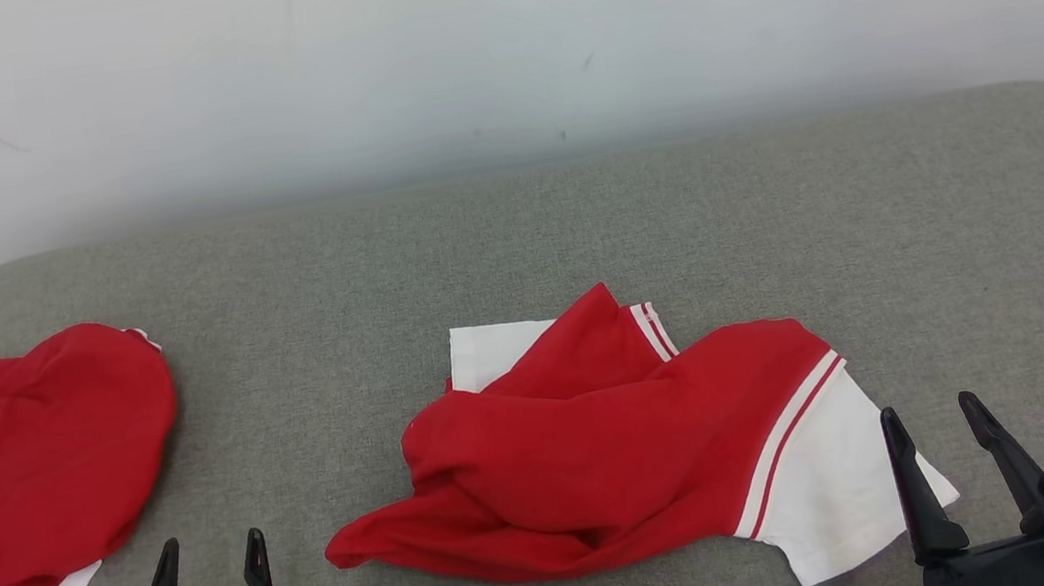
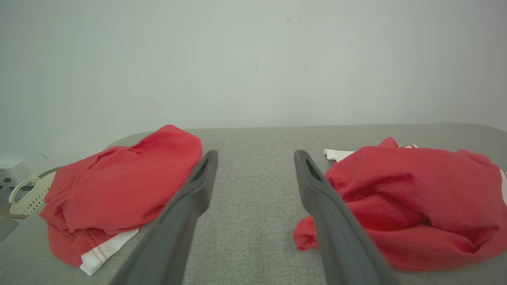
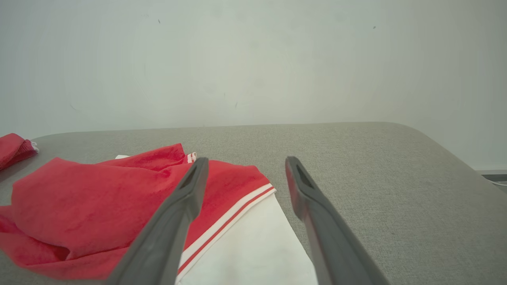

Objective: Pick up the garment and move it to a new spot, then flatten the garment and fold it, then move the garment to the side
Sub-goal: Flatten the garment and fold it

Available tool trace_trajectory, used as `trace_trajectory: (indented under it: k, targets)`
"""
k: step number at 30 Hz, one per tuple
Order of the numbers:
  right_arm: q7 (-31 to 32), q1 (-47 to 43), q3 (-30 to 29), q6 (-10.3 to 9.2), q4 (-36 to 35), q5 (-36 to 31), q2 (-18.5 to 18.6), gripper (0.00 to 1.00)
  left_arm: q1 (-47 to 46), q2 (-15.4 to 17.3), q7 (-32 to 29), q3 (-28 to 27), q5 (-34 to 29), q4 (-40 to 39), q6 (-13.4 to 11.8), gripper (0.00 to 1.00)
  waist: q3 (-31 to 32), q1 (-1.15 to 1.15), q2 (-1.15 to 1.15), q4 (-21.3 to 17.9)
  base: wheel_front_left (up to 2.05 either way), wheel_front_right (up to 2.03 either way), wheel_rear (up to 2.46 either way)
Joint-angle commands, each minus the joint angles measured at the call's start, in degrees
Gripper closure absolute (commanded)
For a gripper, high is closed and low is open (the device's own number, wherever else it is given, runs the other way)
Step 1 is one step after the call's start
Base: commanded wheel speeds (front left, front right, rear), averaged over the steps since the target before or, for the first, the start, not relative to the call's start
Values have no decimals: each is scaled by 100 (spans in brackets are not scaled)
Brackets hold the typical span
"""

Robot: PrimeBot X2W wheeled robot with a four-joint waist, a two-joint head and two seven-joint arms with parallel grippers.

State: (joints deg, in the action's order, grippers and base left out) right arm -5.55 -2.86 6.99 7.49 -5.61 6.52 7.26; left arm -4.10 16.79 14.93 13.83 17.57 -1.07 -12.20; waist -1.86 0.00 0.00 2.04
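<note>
Crumpled red-and-white knit garment (image 1: 604,454) lies on the grey fabric-covered bench (image 1: 574,226), about midway along its near edge, not flattened and not folded. Its long axis runs left to right, roughly parallel to that edge: a red tail points toward the near-left, and a white panel with striped trim ends toward the near-right. The right gripper (image 1: 929,408) has its fingers spread wide and holds nothing. Its left finger overlaps the white panel's edge in the head view, and in the right wrist view the panel runs in between the fingers. The left gripper (image 1: 212,544) is likewise wide apart and empty, with bare bench between it and the red tail. Judgement: the right arm is nearer, but pick-up likely starts at the red tail. A second bunched red garment with white trim (image 1: 39,457) sits at the bench's left edge, well apart.
</note>
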Motion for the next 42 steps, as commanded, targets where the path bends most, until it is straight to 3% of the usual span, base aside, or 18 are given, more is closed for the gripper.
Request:
trace_trajectory:
  k: [1,7,16,23,28,29,30,31,38,42]
  targets:
    - [-12,33,11,0,-19,14,-2,0,3,-4,20,-16,-54,20,12,0,-10,0,0,5,0,0,0]
    - [-4,84,8,0,-30,50,52,0,-198,91,-144,110,26,140,223,0,-122,0,0,42,0,0,0]
    - [-12,218,91,0,-46,98,170,0,-561,464,-1230,512,382,436,1035,0,-558,0,0,-43,0,0,0]
    - [-101,345,123,0,19,143,194,0,-843,578,-1420,653,583,774,1469,0,-903,0,0,-152,0,0,0]
    - [-168,411,138,0,98,154,194,0,-990,611,-1466,768,675,971,1642,0,-986,0,0,-191,0,0,0]
    - [-189,432,135,0,122,156,189,0,-1019,615,-1438,801,681,989,1680,25,-1004,0,0,-197,0,0,0]
    - [-200,438,126,0,133,154,189,0,-1022,628,-1427,814,677,998,1698,68,-1011,0,0,-196,0,0,0]
    - [-208,445,114,0,141,155,195,0,-1023,628,-1426,827,695,998,1708,100,-1026,0,0,-192,0,0,0]
    - [-212,476,22,0,177,175,244,0,-1083,660,-1389,891,746,944,1755,100,-1097,0,0,-165,0,0,0]
    - [-19,342,-308,0,231,179,330,0,-1015,702,-1437,911,764,779,1744,100,-1139,0,0,-147,0,0,0]
